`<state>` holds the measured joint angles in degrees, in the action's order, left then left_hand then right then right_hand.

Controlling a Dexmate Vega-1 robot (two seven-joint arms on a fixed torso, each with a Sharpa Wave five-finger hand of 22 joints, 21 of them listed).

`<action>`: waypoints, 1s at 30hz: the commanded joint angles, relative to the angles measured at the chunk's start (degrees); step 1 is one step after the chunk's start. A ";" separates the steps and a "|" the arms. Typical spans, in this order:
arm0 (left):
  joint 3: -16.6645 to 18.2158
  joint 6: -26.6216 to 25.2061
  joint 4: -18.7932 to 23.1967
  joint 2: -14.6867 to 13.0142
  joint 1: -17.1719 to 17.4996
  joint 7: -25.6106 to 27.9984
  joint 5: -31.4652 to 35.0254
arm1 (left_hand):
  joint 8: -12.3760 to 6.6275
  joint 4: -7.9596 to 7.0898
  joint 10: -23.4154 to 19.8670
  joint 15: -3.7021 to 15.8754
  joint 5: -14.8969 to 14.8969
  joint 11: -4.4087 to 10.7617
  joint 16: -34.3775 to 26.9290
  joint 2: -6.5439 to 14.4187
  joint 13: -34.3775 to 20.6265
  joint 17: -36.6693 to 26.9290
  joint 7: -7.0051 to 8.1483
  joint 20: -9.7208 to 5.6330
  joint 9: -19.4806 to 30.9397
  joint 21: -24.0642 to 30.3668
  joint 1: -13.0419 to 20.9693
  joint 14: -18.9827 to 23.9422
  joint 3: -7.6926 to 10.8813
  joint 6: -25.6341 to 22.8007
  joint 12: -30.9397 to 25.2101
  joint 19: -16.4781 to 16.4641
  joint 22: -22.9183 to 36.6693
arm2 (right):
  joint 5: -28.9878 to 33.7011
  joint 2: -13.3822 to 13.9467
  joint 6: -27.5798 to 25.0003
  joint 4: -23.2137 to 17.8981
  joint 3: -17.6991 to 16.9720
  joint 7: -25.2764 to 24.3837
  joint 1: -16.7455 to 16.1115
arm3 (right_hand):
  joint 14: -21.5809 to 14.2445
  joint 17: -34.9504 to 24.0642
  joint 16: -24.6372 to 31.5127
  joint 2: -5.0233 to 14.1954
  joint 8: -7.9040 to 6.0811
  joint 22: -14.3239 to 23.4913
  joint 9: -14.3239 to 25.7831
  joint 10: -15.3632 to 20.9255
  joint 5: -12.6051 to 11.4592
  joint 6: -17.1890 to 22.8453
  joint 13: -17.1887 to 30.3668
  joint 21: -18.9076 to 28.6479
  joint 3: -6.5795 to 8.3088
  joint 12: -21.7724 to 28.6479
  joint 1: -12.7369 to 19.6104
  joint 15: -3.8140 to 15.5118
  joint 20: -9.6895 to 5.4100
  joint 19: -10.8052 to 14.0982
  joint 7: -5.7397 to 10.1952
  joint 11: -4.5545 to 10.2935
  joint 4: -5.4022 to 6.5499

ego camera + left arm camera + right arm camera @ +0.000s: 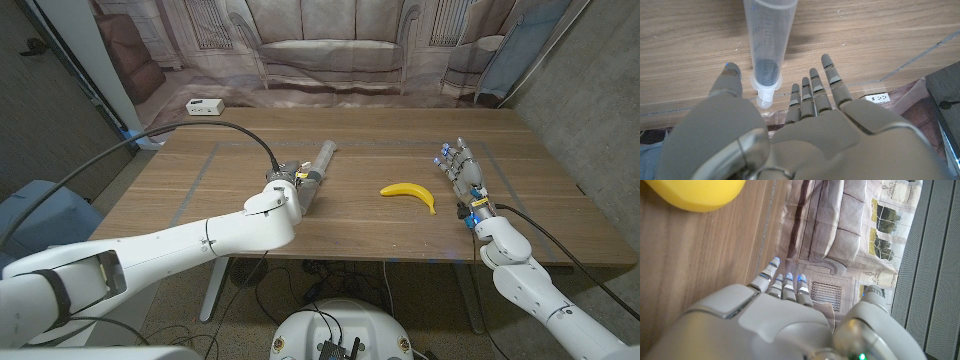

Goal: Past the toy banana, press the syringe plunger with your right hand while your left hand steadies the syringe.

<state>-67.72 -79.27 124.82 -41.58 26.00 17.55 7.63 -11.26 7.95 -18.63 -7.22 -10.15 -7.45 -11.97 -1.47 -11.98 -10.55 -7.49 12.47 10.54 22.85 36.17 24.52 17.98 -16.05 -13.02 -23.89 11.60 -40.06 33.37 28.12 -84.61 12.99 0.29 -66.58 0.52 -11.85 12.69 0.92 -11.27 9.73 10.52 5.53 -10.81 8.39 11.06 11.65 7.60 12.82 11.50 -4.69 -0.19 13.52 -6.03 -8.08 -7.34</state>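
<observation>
Left hand (283,190) is seen at frame centre-left, fingers spread, grasping nothing, just short of the syringe (318,166) lying on the bench (380,230). Toy banana (409,193) lies right of centre. Right hand (461,172), far right, is released, fingers apart. Risk: an unsteadied syringe could roll or skid if nudged.

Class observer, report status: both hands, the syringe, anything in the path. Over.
Left hand open, at the syringe, no grip yet. Right hand open, away from the syringe. Toy banana lies between right hand and syringe.
</observation>
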 commanded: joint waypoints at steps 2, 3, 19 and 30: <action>-2.17 -0.72 -2.23 1.62 -0.83 1.41 -0.75 | 0.04 -0.52 -0.24 -0.15 -0.06 0.68 0.13 0.19 -0.14 -0.17 0.43 -0.03 0.24 0.09 -0.73 0.33 0.14 -0.26 0.01 -0.37 0.19 | -0.22 0.00 0.15 0.07 -0.05 0.35 -0.26 | -0.61 -0.26 -0.19 -0.25 0.09 0.15 0.16 0.56 -0.12 0.48 0.08 -0.04 -0.26 -0.14 0.48 -0.07 0.10 0.39 0.37 -0.17 0.05; -2.16 -0.72 -2.41 1.72 -0.78 1.46 -0.81 | 0.05 -0.53 -0.30 -0.11 -0.07 0.85 0.12 0.21 -0.14 -0.17 0.44 -0.03 0.24 0.09 -0.75 0.38 0.15 -0.25 -0.01 -0.38 0.19 | -0.22 0.01 0.09 0.04 -0.05 0.32 -0.27 | -0.62 -0.26 -0.18 -0.25 0.08 0.15 0.16 0.55 -0.12 0.50 0.08 -0.04 -0.26 -0.14 0.47 -0.10 0.08 0.39 0.37 -0.17 0.05; -4.55 -0.72 -4.84 3.22 -1.58 0.02 2.33 | -0.02 -0.47 -0.44 0.56 -0.11 1.09 0.15 0.39 -0.15 -0.15 0.58 -0.04 0.25 0.11 -0.68 0.63 0.26 -0.54 0.01 -0.64 0.22 | -0.38 -0.14 0.09 -0.04 -0.09 0.20 -0.38 | -0.71 -0.27 -0.24 -0.23 0.05 0.15 0.16 0.87 -0.12 0.64 0.09 -0.12 -0.30 -0.15 0.50 -0.08 0.21 0.43 0.40 -0.21 0.06; -4.37 -0.72 -7.81 6.38 2.10 -12.77 21.97 | -0.03 -0.51 -0.68 0.74 -0.10 1.85 0.26 0.45 -0.16 -0.16 1.27 -0.03 0.25 0.03 -0.83 0.53 0.25 -0.70 -0.04 -0.59 0.22 | -0.17 -0.70 1.07 0.40 -0.06 0.16 -0.35 | -1.01 -0.26 -0.20 -0.25 -0.09 0.15 0.16 1.31 -0.13 1.06 0.10 -0.07 -0.32 -0.09 0.58 -0.15 0.41 0.74 0.52 -0.07 0.02</action>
<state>-72.33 -79.95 119.59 -37.75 25.34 15.14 14.21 -11.26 7.57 -19.35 -6.92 -10.15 -6.12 -11.97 -1.12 -11.99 -10.54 -6.52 12.28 10.54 22.86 35.82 24.81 18.02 -16.56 -13.02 -24.07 11.59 -40.27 33.10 28.70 -84.49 12.92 0.56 -66.88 -0.11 -11.85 12.69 0.92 -11.27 9.73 10.52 6.48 -10.82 8.91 11.07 11.67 7.60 12.82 11.49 -4.70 0.21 13.93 -5.50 -7.97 -7.34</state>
